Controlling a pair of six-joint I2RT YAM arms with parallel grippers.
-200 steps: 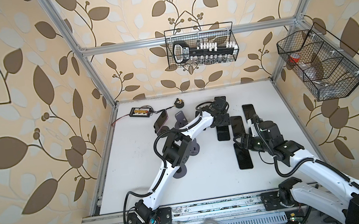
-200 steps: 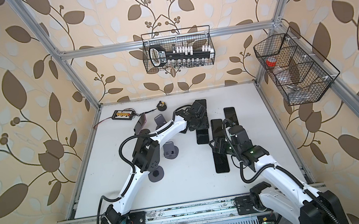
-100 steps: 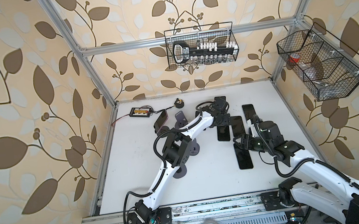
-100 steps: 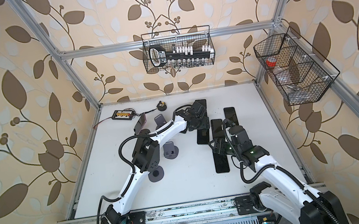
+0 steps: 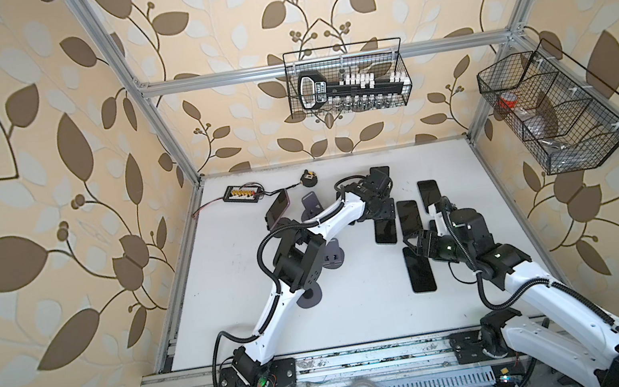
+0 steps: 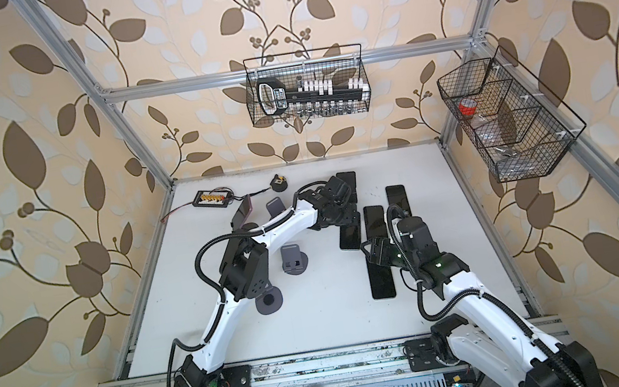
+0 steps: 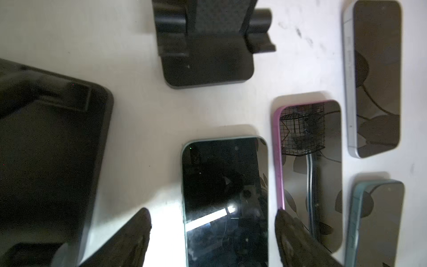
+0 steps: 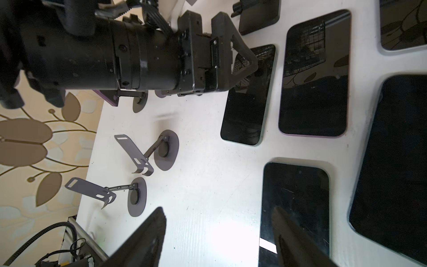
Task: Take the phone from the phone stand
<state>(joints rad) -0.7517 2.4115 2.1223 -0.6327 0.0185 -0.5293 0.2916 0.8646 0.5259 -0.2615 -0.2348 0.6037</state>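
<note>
Green-edged phone [image 7: 225, 175] cut off, spread left tool [image 7: 212, 210] astride it, right tool [image 8: 218, 209] spread, empty

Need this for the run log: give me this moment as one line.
left gripper: open over flat green-edged phone | right gripper: open, empty | pink phone: on its stand, at the back

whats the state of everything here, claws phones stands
left claw: open, astride the green phone
right claw: open, empty
far-left phone: propped at a tilt, screen dark
other phones: flat on the table, screens dark
grey stands: one holds the far-left phone, others empty
black stands: empty
</note>
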